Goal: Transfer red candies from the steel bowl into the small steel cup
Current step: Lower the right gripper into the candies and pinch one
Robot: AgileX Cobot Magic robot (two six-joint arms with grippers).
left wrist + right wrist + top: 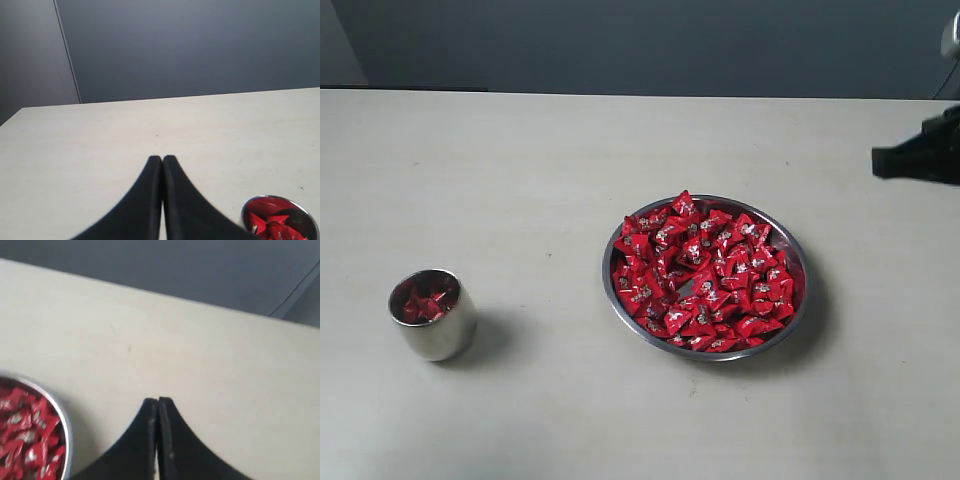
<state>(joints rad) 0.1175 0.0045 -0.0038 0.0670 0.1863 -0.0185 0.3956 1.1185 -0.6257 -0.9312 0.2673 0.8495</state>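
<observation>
The steel bowl (616, 296) sits right of the table's middle, heaped with red candies (705, 272). The small steel cup (442, 337) stands at the left front with a few red candies (423, 299) inside. My right gripper (882, 161) reaches in from the right edge, beyond the bowl and apart from it. In the right wrist view the right gripper (158, 401) is shut and empty over bare table, the bowl's rim (65, 426) off to one side. My left gripper (162, 159) is shut and empty, with the cup (250, 206) at the frame's corner. It is out of the exterior view.
A pale table (520, 180) carries everything, ending at a dark grey wall (640, 45) behind. Only the bowl and cup stand on it.
</observation>
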